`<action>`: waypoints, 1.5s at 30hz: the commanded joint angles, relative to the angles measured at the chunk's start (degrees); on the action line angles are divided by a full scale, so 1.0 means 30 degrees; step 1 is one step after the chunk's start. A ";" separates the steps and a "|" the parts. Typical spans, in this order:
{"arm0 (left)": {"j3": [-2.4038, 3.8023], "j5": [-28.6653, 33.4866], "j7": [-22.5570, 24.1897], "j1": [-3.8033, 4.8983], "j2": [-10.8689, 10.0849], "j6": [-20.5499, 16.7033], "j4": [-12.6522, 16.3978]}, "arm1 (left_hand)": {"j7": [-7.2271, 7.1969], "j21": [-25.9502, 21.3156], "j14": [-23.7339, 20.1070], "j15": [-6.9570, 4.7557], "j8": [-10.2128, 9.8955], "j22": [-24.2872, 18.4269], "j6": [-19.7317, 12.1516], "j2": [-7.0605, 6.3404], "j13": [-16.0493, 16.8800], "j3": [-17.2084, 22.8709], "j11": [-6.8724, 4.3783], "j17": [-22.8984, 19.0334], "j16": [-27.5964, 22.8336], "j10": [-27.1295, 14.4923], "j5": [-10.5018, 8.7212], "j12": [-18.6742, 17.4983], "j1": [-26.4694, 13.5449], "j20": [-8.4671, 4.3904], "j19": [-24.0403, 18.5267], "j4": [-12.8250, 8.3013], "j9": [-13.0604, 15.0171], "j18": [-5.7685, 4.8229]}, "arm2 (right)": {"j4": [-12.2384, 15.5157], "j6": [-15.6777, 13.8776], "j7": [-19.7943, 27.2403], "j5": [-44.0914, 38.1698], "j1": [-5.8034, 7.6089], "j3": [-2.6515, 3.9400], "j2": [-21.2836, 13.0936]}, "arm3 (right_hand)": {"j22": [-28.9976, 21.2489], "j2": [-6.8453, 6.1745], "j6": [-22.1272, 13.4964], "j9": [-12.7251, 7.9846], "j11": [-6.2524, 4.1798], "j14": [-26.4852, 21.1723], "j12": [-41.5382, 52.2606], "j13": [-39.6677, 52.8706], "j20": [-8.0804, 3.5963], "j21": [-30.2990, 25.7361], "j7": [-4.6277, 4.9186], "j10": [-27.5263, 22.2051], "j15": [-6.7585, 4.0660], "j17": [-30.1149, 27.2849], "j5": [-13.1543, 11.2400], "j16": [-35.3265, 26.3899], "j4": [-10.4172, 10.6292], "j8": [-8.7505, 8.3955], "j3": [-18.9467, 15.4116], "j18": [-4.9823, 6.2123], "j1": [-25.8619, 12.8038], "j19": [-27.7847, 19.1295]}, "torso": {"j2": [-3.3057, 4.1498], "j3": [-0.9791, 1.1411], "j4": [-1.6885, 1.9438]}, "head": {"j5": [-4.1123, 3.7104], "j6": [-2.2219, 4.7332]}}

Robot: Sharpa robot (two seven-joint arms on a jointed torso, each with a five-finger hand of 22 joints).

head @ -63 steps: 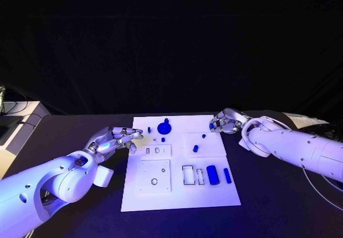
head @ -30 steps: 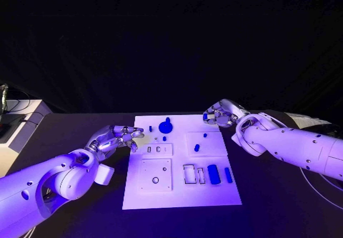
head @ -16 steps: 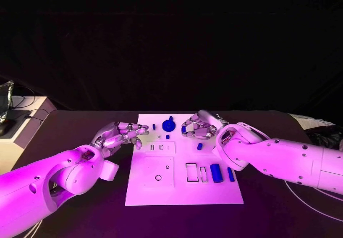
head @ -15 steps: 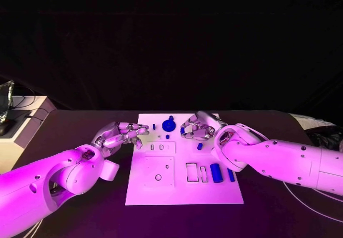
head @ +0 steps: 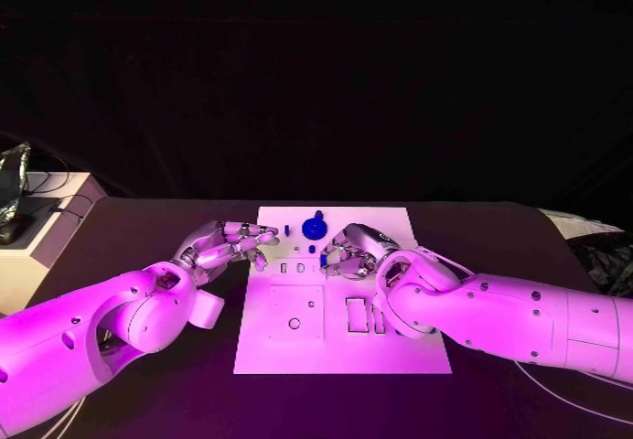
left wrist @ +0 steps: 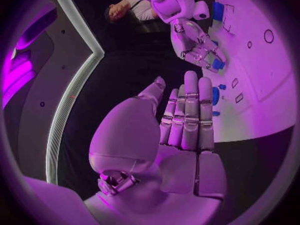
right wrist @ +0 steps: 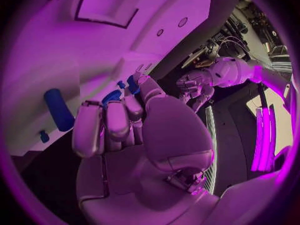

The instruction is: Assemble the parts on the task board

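Note:
The white task board lies in the middle of the black table. My right hand hovers over the board's middle and pinches a small blue part at its fingertips, also seen as the blue part in the right wrist view. A round blue part with a knob stands at the board's far edge, just beyond that hand. My left hand is at the board's left edge, its fingers stretched out and holding nothing. A blue cylinder and a small blue peg lie on the board.
Near me the board has a rectangular recess and a square plate with a hole. Two small slots sit between the hands. A pale cabinet stands off the table's left side. My right forearm covers the board's right edge.
My right hand has travelled from beyond the board's right far corner leftward to over its middle, carrying the small blue part. The left hand has stayed at the left edge.

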 commanded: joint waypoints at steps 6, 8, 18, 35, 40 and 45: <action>0.0015 -0.0027 0.0083 -0.0003 0.0080 0.0293 -0.0022 | 0.0000 0.0111 -0.0125 -0.0018 -0.0077 -0.0076 -0.0092 0.0090 0.0028 -0.0118 0.0083 -0.0029 0.0064 -0.0107 -0.0028 -0.0078 0.0012 -0.0014 -0.0070 -0.0043 0.0021 0.0264 | -0.0124 -0.0190 -0.1047 -0.1327 -0.0176 0.0001 0.0504 | 0.3400 -0.0108 0.0179 0.0026 -0.0048 0.0017 -0.0051 -0.0016 -0.0134 -0.0025 0.0194 -0.0017 -0.0045 -0.0021 0.0136 -0.0073 0.0112 0.0005 0.0042 -0.0157 -0.0067 0.0757 | -0.0004 0.0006 0.0033 | -0.0028 -0.0115; 0.0015 -0.0027 0.0081 -0.0003 0.0075 0.0296 -0.0027 | 0.0000 0.0111 -0.0125 -0.0018 -0.0077 -0.0076 -0.0092 0.0090 0.0028 -0.0118 0.0083 -0.0029 0.0064 -0.0107 -0.0028 -0.0078 0.0012 -0.0014 -0.0070 -0.0043 0.0021 0.0264 | -0.0208 -0.0203 -0.1088 -0.1461 -0.0208 0.0000 0.0604 | 0.3400 -0.0108 0.0179 0.0026 -0.0048 0.0017 -0.0051 -0.0016 -0.0134 -0.0025 0.0194 -0.0017 -0.0045 -0.0021 0.0136 -0.0073 0.0112 0.0005 0.0042 -0.0157 -0.0067 0.0757 | -0.0015 -0.0004 0.0052 | -0.0021 -0.0138; 0.0015 -0.0027 0.0053 -0.0003 0.0030 0.0288 -0.0030 | 0.0000 0.0111 -0.0125 -0.0018 -0.0077 -0.0076 -0.0092 0.0090 0.0028 -0.0118 0.0083 -0.0029 0.0064 -0.0107 -0.0028 -0.0078 0.0012 -0.0014 -0.0070 -0.0043 0.0021 0.0264 | -0.0635 0.0234 -0.1231 -0.1746 -0.0244 0.0000 0.0893 | 0.3408 -0.0171 0.0223 0.0028 -0.0058 0.0030 -0.0004 0.0013 -0.0137 -0.0016 0.0175 0.0017 -0.0052 -0.0022 0.0152 -0.0057 0.0111 0.0013 0.0070 -0.0162 -0.0096 0.0773 | 0.0028 -0.0001 -0.0029 | 0.0087 -0.0067; 0.0013 -0.0027 0.0027 -0.0005 0.0080 0.0292 -0.0109 | 0.0008 0.0148 -0.0119 -0.0015 -0.0075 -0.0117 -0.0117 0.0112 0.0028 -0.0164 0.0090 -0.0029 0.0076 -0.0136 -0.0027 -0.0078 0.0011 -0.0012 -0.0057 -0.0035 0.0022 0.0274 | -0.1241 0.0514 -0.1744 -0.2528 -0.0246 -0.0012 0.1260 | 0.3405 -0.0290 0.0190 0.0026 -0.0047 0.0024 -0.0039 -0.0003 -0.0134 -0.0041 0.0188 -0.0016 -0.0045 -0.0038 0.0083 -0.0054 0.0233 0.0008 0.0024 -0.0161 -0.0216 0.0772 | 0.0012 0.0029 -0.0007 | 0.0078 -0.0169; 0.0013 -0.0027 0.0025 -0.0005 0.0074 0.0292 -0.0107 | 0.0008 0.0148 -0.0119 -0.0015 -0.0075 -0.0117 -0.0117 0.0112 0.0028 -0.0164 0.0090 -0.0029 0.0076 -0.0136 -0.0027 -0.0078 0.0011 -0.0012 -0.0057 -0.0035 0.0022 0.0274 | -0.1266 0.0714 -0.1741 -0.2539 -0.0246 -0.0014 0.1308 | 0.3402 -0.0360 0.0179 0.0026 -0.0042 0.0015 -0.0059 -0.0015 -0.0132 -0.0055 0.0188 -0.0029 -0.0042 -0.0063 0.0062 -0.0070 0.0289 0.0006 -0.0014 -0.0159 -0.0271 0.0770 | 0.0001 0.0021 -0.0007 | 0.0076 -0.0178; 0.0013 -0.0027 -0.0014 -0.0005 0.0067 0.0282 -0.0113 | 0.0008 0.0148 -0.0119 -0.0015 -0.0075 -0.0117 -0.0117 0.0112 0.0028 -0.0164 0.0090 -0.0029 0.0076 -0.0136 -0.0027 -0.0078 0.0011 -0.0012 -0.0057 -0.0035 0.0022 0.0274 | -0.1273 0.0881 -0.1647 -0.2518 -0.0246 -0.0023 0.1321 | 0.3398 -0.0512 0.0124 0.0022 -0.0029 0.0008 -0.0091 -0.0035 -0.0125 -0.0074 0.0209 -0.0050 -0.0031 -0.0089 0.0017 -0.0086 0.0355 -0.0005 -0.0093 -0.0157 -0.0322 0.0766 | -0.0002 0.0029 -0.0014 | 0.0141 -0.0194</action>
